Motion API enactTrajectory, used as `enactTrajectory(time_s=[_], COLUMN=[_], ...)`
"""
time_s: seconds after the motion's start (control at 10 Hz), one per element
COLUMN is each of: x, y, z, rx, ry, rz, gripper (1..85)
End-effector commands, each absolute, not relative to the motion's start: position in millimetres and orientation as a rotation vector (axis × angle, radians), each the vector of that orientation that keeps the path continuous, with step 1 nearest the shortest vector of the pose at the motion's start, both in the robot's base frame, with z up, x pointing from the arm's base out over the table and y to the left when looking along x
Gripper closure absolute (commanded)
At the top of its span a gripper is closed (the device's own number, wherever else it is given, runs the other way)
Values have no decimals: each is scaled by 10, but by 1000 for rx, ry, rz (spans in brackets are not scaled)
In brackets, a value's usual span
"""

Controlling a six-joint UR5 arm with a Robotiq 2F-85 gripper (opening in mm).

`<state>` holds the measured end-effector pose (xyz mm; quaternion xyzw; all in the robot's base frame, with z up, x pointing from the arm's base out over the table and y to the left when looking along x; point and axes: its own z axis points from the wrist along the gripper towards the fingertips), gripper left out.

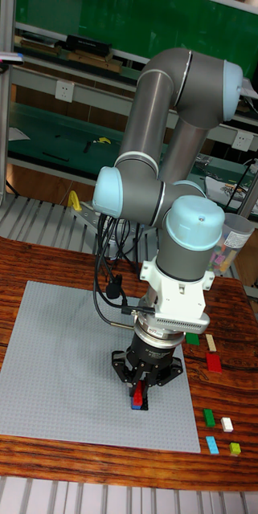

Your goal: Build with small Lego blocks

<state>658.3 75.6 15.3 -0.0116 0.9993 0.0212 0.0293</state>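
My gripper [138, 391] points straight down over the near right part of the grey baseplate [56, 361]. Its fingers are closed around a small red Lego block [137, 389]. Just below it a blue block [137, 405] sits on the plate, with the red one on top of it or touching it. Loose blocks lie on the wooden table right of the plate: a green one [193, 339], a cream one [211, 343], a red one [215, 362], another green [209, 416], a white one [227, 424], a light blue one [213, 445] and a lime one [235, 449].
The arm's grey body and cables [108, 281] hang over the plate's right half. A clear cylindrical container [233, 241] stands at the back right of the table. A workbench with tools [88, 144] runs behind the table.
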Motion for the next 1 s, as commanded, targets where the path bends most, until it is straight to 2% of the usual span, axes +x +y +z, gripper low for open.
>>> enactTrajectory(time_s=[0.0, 0.6, 0.7, 0.8, 0.9], x=[6589, 6588, 6612, 6628, 6639], y=[759, 797, 804, 801, 799], z=[168, 182, 177, 177, 178], rx=[-33, -98, -120, -141, -168], ry=[3079, 3078, 3069, 3061, 3052], rz=[81, 117, 122, 118, 116], gripper=[843, 830, 710, 640, 507])
